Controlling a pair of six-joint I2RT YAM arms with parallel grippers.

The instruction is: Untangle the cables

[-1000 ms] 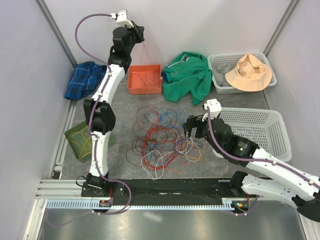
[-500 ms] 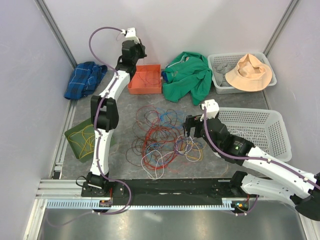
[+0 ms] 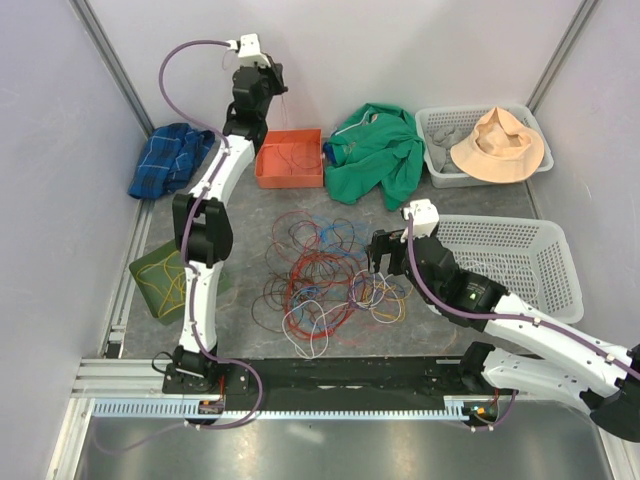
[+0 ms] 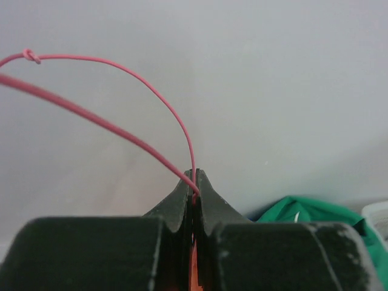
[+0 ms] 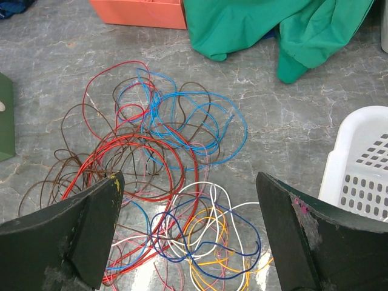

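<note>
The cables (image 3: 320, 270) lie as a tangled pile of red, brown, blue, white, orange and pink loops in the middle of the table, also seen in the right wrist view (image 5: 163, 157). My left gripper (image 3: 272, 80) is raised high at the back, above the orange tray, near the rear wall. It is shut on a thin pink-red cable (image 4: 151, 85) that arcs up and to the left out of the closed tips (image 4: 194, 182). My right gripper (image 3: 383, 262) hovers over the pile's right side. It stands wide open (image 5: 189, 177) with nothing between its fingers.
An orange tray (image 3: 268, 170) at the back holds some thin cables. Beside it lie a green cloth (image 3: 380, 150) and a blue plaid cloth (image 3: 172, 158). A grey bin (image 3: 440, 170) with a tan hat (image 3: 498, 145) and a white basket (image 3: 520, 262) stand on the right. A green pad (image 3: 160, 280) lies at the left.
The left gripper dipped toward the orange tray half a second ago and has risen again, still shut on the pink-red cable. The right arm has barely shifted.
</note>
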